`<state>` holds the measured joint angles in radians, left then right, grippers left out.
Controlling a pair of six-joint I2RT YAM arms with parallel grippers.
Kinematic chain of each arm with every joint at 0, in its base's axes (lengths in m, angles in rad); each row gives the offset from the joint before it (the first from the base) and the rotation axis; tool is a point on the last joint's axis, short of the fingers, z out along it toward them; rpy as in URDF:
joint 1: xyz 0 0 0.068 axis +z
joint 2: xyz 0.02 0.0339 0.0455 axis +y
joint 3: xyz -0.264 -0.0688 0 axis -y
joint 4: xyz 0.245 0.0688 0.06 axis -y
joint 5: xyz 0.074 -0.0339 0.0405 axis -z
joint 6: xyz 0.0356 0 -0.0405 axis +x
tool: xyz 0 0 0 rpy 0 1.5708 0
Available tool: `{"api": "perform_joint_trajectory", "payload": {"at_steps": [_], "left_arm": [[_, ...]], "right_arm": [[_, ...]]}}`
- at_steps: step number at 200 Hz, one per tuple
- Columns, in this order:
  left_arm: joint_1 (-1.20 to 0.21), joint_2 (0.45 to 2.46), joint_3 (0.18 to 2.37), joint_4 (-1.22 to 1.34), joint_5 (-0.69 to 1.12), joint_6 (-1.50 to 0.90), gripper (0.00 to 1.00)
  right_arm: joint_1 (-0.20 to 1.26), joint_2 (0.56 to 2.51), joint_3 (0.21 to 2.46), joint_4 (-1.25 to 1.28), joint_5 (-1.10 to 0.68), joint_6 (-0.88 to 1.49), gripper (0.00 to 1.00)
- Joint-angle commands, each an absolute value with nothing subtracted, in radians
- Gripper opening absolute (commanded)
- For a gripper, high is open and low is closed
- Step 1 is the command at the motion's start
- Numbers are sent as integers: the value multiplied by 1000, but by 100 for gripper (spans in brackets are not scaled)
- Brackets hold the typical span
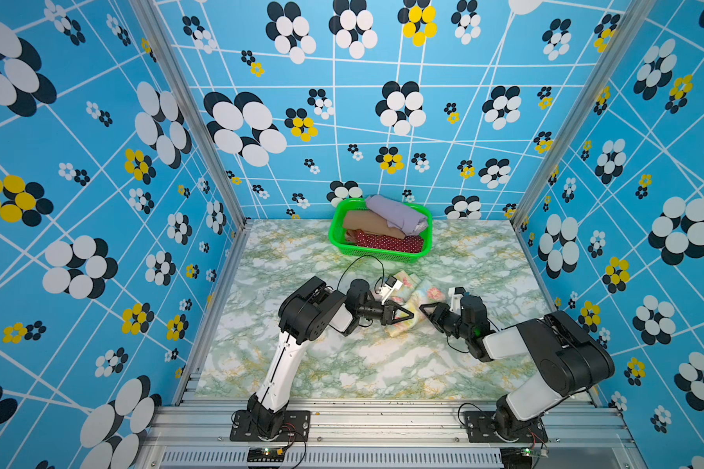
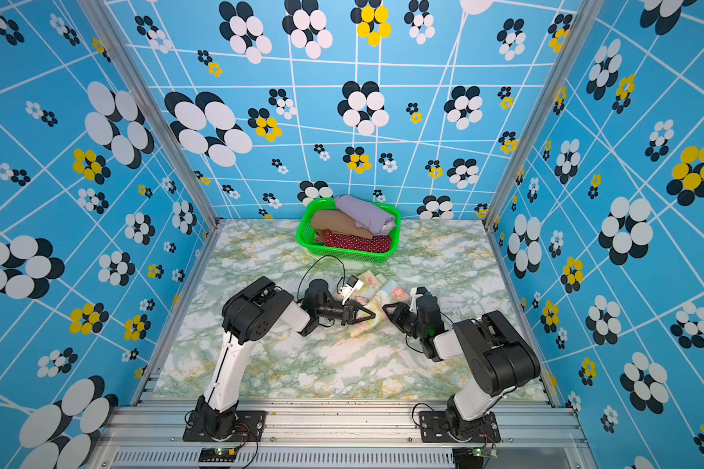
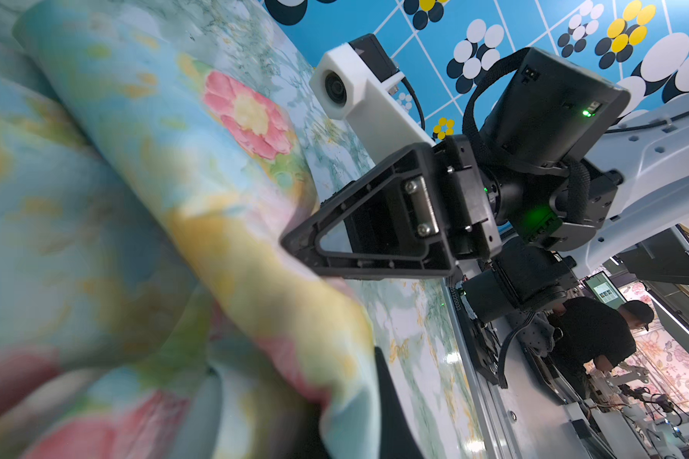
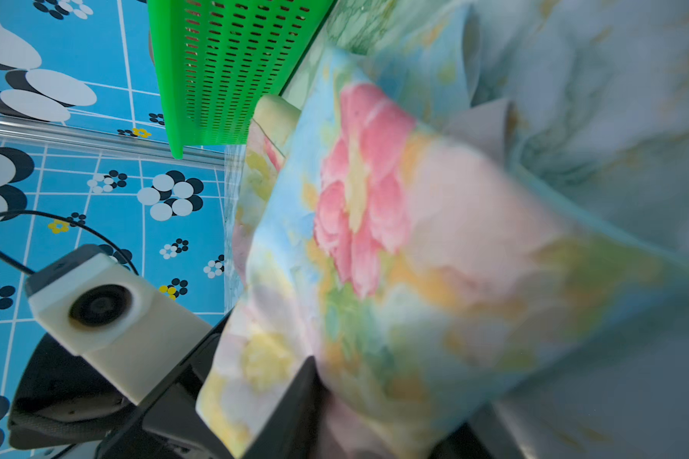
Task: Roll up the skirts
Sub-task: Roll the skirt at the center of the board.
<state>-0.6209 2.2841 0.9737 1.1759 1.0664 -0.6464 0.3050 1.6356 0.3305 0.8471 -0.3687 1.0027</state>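
Pinching skirts (image 1: 417,294) edges: left gripper (image 1: 410,314); right gripper (image 1: 423,307) still closing.

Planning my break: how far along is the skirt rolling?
Done: three bundled garments in the green basket. In hand: the floral skirt, loosely bunched on the table, left gripper closed on one side, right gripper still closing on the opposite side. Remaining: finish rolling it.
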Motion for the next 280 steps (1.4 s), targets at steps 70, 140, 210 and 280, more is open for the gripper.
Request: {"api": "perform_joint_trajectory", "payload": {"at_steps": [70,140,210,280], "left_arm": [[-688,1764,910,269,567,38,100],[-1086,1541,626,468,-95,727,99],[-1126,1704,589,694,-231,815,96],[-1083,1919,631,796,-274,850,24]], "right_arm": [[310,1582,355,671,-332,988,0],[311,1530,374,592,-356,1006,0],[311,1427,379,483,-375,982,0],[309,1345,354,384,-390,966,0]]}}
